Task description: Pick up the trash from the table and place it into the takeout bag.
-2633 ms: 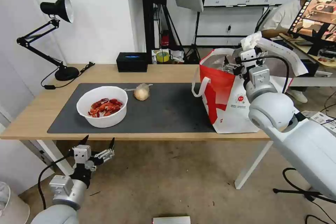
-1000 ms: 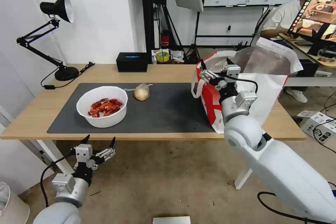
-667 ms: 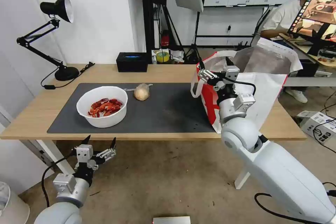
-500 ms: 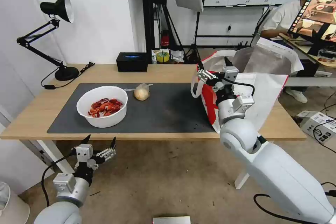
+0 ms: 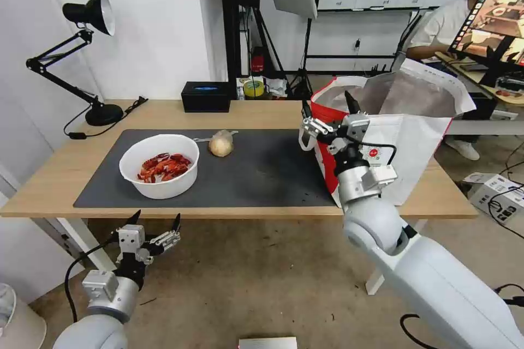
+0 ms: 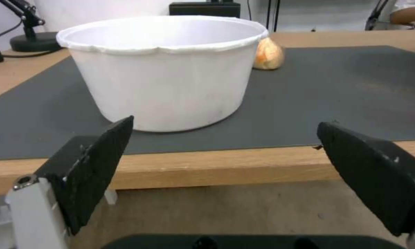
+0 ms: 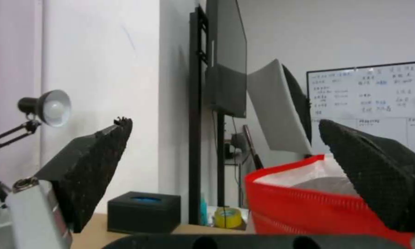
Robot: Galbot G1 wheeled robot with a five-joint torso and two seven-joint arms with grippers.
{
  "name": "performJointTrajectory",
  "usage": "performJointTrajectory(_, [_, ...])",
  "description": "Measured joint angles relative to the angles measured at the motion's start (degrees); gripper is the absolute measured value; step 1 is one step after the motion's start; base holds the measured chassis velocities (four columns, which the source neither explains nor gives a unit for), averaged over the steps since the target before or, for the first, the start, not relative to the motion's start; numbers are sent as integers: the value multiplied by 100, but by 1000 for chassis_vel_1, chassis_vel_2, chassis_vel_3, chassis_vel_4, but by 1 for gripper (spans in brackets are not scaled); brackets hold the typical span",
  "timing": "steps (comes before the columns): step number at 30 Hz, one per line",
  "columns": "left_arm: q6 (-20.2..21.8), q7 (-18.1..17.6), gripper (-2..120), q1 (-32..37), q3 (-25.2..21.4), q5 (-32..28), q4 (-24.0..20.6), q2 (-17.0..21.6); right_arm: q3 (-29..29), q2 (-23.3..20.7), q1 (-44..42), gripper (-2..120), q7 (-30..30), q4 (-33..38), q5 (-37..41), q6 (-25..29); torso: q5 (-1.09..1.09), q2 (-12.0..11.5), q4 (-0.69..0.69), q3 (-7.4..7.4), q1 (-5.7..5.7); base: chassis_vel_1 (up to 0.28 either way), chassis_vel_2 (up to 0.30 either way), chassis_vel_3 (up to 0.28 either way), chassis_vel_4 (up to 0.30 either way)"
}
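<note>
On the table (image 5: 71, 158) lies a mat (image 5: 262, 174). The bowl (image 5: 159, 166) stands on its left part, the bun (image 5: 221, 143) behind-right of it, the takeout bag (image 5: 415, 142) at the right end.

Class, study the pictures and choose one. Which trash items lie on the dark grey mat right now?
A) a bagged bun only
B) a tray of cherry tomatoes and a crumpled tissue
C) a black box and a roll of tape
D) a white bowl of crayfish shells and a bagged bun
D: on the dark grey mat stand the white bowl of crayfish shells and, beside it, the bagged bun.
</note>
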Motion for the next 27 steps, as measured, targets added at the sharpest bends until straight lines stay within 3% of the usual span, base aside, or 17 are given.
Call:
performJointTrajectory(15, [-16, 9, 100, 123, -85, 22, -118, -42, 265, -34, -1546, 100, 495, 729, -591, -310, 0, 0, 1, 0, 0, 0, 0, 0, 0])
performJointTrajectory(23, [-150, 22, 100, 209, -94, 86, -107, -94, 485, 147, -2847, 100, 547, 794, -834, -293, -1, 0, 0, 0, -1, 0, 0, 0, 0])
performJointTrajectory(27, [-156, 26, 100, 218, -97, 92, -103, -98, 499, 244, -3085, 100, 536, 716, -943, -226, 0, 0, 0, 0, -1, 0, 0, 0, 0])
